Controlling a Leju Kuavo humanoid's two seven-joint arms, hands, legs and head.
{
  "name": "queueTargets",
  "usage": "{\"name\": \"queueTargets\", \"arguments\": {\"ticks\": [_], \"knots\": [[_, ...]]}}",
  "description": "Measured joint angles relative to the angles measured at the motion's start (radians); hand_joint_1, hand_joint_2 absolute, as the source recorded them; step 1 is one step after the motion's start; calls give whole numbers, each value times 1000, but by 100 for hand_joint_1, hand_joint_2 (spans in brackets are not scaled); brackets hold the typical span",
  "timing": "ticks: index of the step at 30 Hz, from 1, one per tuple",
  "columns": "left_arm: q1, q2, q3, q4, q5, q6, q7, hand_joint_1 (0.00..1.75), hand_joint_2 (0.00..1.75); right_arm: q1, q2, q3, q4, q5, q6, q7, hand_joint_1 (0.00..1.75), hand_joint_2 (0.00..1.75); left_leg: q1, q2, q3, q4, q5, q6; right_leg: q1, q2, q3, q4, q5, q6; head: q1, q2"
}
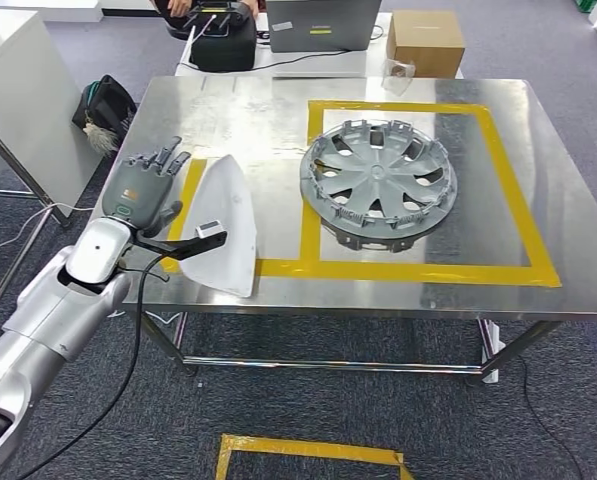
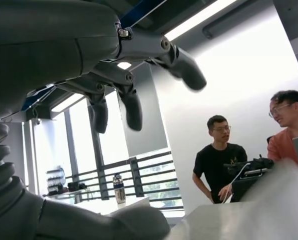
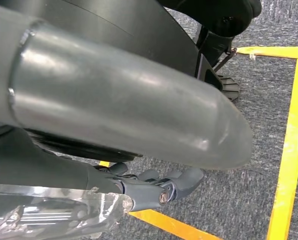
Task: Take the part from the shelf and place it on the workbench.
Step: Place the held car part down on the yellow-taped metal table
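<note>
The white, roughly triangular plastic part point(image 1: 223, 225) is tipped up on the steel workbench point(image 1: 567, 200), at its front left over the yellow tape line. My left hand point(image 1: 144, 180) is just left of it above the bench's left edge, palm down, fingers spread and holding nothing. In the left wrist view the fingers point(image 2: 132, 105) stand apart in the air, and the part point(image 2: 279, 200) is a white blur beyond them. My right hand point(image 3: 166, 185) hangs over the carpet with straight fingers and nothing in it.
A grey wheel cover point(image 1: 378, 180) lies inside the yellow taped square on the bench. Behind the bench are a cardboard box point(image 1: 425, 42), a laptop point(image 1: 324, 25) and a black case point(image 1: 223, 40). Two people point(image 2: 218, 160) stand beyond. A black bag point(image 1: 105, 105) sits on the floor at left.
</note>
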State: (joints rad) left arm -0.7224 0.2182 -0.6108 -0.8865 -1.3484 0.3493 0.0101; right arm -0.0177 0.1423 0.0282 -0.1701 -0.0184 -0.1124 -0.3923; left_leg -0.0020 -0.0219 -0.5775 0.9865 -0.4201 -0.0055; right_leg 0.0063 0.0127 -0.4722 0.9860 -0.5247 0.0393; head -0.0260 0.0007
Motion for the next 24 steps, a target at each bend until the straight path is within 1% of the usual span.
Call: {"name": "queueTargets", "arguments": {"ticks": [11, 18, 24], "knots": [[-5, 0, 0, 1, 2, -10, -21, 0, 0, 0, 0, 0, 0, -1, 4, 2, 0, 0, 0, 0, 0, 0, 0, 0, 0, 0, 0, 0, 0, 0, 0, 0], [-6, 1, 1, 1, -13, 21, 0, 0, 0, 0, 0, -1, 0, -1, 5, 3, 0, 0, 0, 0, 0, 0, 0, 0, 0, 0, 0, 0, 0, 0, 0, 0], [-5, 2, 9, 1, -18, 29, 6, 0, 0, 0, 0, -1, 0, -1, 5, 3, 0, 0, -3, 0, 0, 2, -1, 1, -2, 0, 1, -1, 1, 1, 0, 0]]}}
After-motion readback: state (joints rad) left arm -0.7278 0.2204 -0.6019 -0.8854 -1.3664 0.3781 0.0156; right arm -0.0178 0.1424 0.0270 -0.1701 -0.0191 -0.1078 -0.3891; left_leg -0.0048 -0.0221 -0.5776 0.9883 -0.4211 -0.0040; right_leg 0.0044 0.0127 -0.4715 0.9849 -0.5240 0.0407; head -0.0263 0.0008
